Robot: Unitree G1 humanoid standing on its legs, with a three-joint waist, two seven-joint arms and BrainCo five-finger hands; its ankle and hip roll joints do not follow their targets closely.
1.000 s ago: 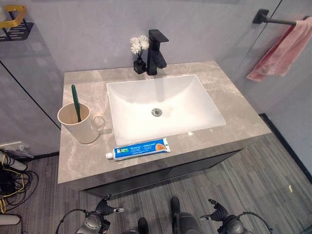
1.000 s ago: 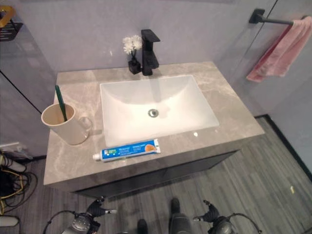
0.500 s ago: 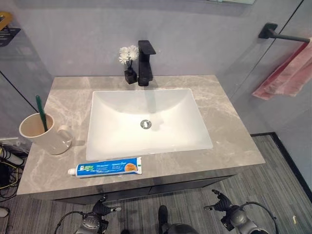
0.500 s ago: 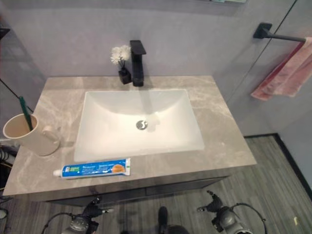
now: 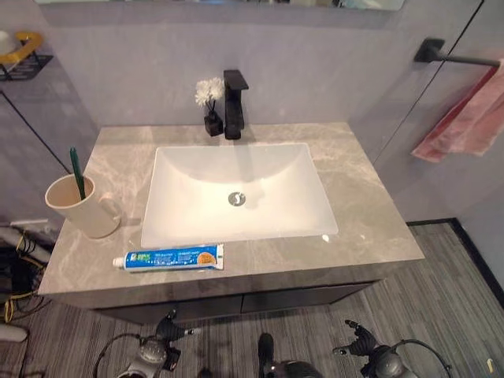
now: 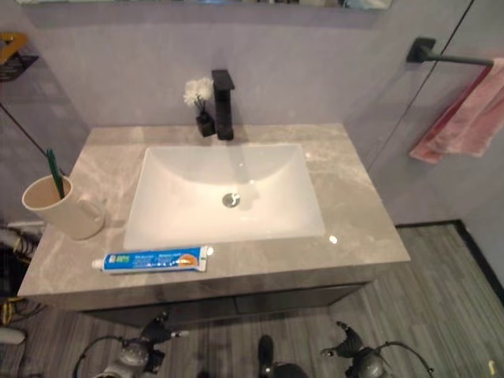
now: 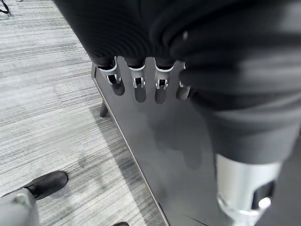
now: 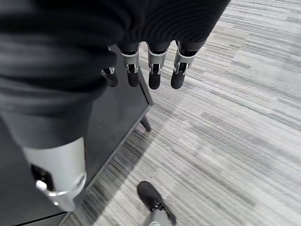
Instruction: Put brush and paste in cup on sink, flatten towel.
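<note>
A: Where is the paste seen?

B: The toothpaste tube [image 5: 168,258] is laid flat on the desk [image 5: 370,205], along its front edge, just in front of the white sink basin [image 5: 236,193] and apart from the cup. Its cap is pointed toward the robot's left.

A: And the brush?

B: The green toothbrush [image 5: 77,172] is stood tilted inside the cream cup [image 5: 81,206], which is placed on the desk to the left of the basin, its handle turned toward the basin.

A: What is seen of the towel?

B: The pink towel [image 5: 465,122] is hung bunched over the black bar [image 5: 457,57] on the wall at the far right, well apart from the desk.

A: How are the hands held?

B: The left hand [image 7: 141,80] is kept low, below the desk's front edge, beside the dark cabinet front [image 7: 174,150]; its fingers are relaxed and straight, and nothing is grasped. The right hand [image 8: 150,70] is held the same way over the grey striped floor [image 8: 235,117], fingers loose and empty.

A: Anything else on the desk?

B: A black faucet [image 5: 234,104] is set behind the basin, with a small black vase of white flowers [image 5: 210,105] just beside it.
</note>
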